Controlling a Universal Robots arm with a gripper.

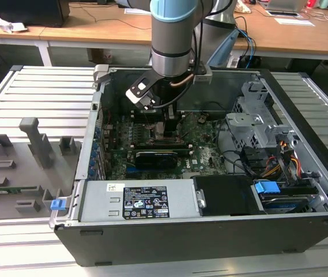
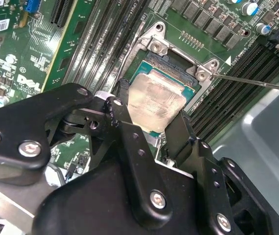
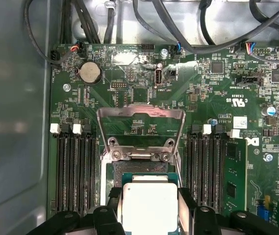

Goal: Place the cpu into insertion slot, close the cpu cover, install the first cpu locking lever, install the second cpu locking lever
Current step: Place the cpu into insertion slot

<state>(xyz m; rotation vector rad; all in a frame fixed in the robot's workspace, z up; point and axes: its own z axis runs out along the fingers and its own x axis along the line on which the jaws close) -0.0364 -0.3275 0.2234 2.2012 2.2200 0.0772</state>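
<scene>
The gripper's [image 3: 150,208] two black fingers [image 2: 122,115] are pinched on opposite edges of the small flat square cpu [image 2: 156,100] with its dull silver-grey metal top, holding it directly over the square black insertion slot [image 3: 114,174] on the green circuit board; whether it is seated I cannot tell. The chip looks light, stiff and slick-topped, with a fragile underside, so its edges are the sensible hold. The first wrist view adds the thin silvery cpu cover [image 3: 140,111] swung open just beyond the socket. The exterior view places the gripper [image 1: 166,124] at mid-frame inside the open grey computer case [image 1: 169,242].
</scene>
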